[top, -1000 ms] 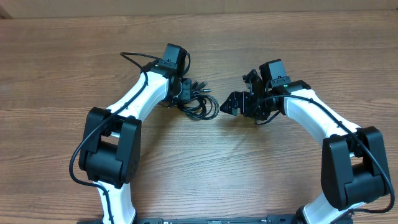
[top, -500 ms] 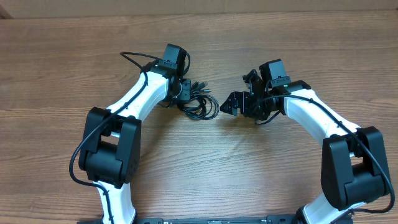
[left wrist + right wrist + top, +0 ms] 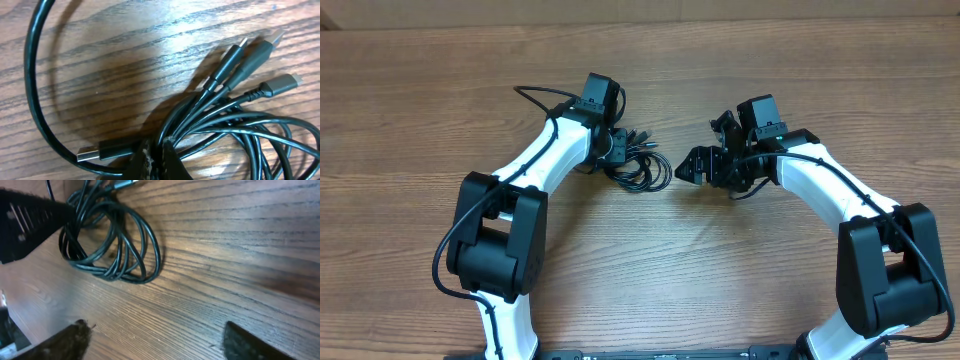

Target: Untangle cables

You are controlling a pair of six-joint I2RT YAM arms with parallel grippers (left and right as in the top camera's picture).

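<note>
Cables (image 3: 642,166): likely light, limp loops near table's middle, pinched by left gripper (image 3: 157,159); right gripper (image 3: 157,336) spread, empty; take a plug end (image 3: 280,83).

The overhead camera hangs far above the wooden table (image 3: 650,270) and looks down at a slant, so both arms (image 3: 545,150) fit in. The left wrist camera is very near the cables (image 3: 225,122), facing down on their plugs (image 3: 280,82). The right wrist camera stands farther back and looks obliquely at the same bundle. All three views share these cables.
</note>
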